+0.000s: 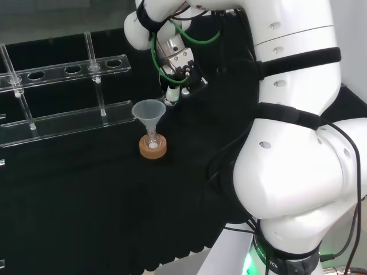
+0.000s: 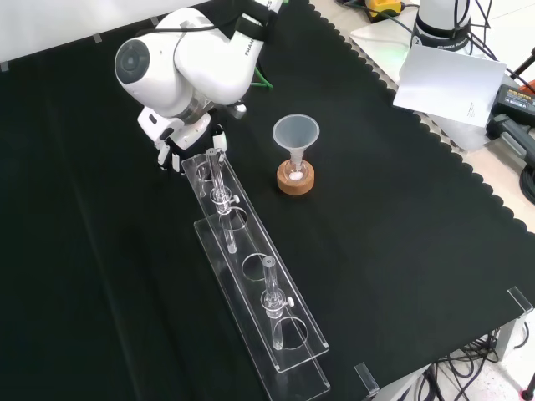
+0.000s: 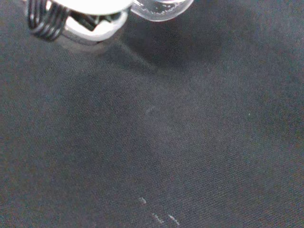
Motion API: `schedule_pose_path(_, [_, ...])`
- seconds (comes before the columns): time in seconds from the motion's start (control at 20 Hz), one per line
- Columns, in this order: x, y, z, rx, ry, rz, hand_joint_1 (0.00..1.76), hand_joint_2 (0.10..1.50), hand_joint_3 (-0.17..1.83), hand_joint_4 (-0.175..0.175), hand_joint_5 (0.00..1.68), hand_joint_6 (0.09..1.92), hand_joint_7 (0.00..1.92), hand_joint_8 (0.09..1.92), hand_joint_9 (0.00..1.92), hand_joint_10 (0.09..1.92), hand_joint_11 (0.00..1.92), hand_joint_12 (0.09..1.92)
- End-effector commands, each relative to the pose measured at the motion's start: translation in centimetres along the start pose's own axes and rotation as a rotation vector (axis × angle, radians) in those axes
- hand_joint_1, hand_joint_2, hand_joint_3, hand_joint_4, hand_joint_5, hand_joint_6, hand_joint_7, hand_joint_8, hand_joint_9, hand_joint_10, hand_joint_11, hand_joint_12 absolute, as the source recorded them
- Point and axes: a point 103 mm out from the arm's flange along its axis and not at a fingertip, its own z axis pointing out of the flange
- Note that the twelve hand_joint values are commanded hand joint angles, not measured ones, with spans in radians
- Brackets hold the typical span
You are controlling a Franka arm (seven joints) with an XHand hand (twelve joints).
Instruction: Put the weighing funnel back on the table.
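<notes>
At the near edge of the front view, a clear two-tier rack (image 2: pixel 280 334) lies lengthwise on the black-clothed surface (image 2: pixel 401 251) and runs away toward the upper left. It has upright posts and round holes along the top tier.

Farther back, to the right of the rack and apart from it, stands the funnel (image 2: pixel 296 134). It is mouth up, with its stem in a small flask (image 2: pixel 293 170) on a cork ring (image 2: pixel 296 182). Nothing touches it.

Farther still, at the rack's far end, is the hand (image 2: pixel 173 138). It is low, just beside the rack's end, and directed down at the cloth. A big white arm link (image 2: pixel 188 58) stands above it. In the head view the hand shows just right of the funnel's rim; the front view puts the two well apart.

In the wrist view the cloth weave lies very close under the palm. At the picture's edge a rounded clear piece, taken to be the weighing funnel (image 3: pixel 161 7), sits right beside a white part of the hand that carries a black coil. It is not clear whether the piece touches the cloth. Nor can it be told whether the hand grips it or has let go.

Judgement: this is the set-down step, late in the task, with the piece at or nearly at the surface. The next move likely calls for a release, then a straight lift clear that keeps off the nearby rack end. The risk is that the small piece rolls or gets dragged on the way up.
</notes>
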Motion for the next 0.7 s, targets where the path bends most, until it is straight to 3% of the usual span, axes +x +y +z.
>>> schedule_pose_path(0.05, [0.03,0.45,0.0,-0.019,-0.014,0.003,1.1,0.69,0.67,0.175,1.19,0.82,0.5,0.68,0.85,0.39,0.76,1.06])
schedule_pose_path(0.7, [0.12,0.99,-0.05,-0.009,-0.009,0.015,1.1,0.69,0.68,0.175,1.18,0.84,0.51,0.68,0.84,0.39,0.75,1.07])
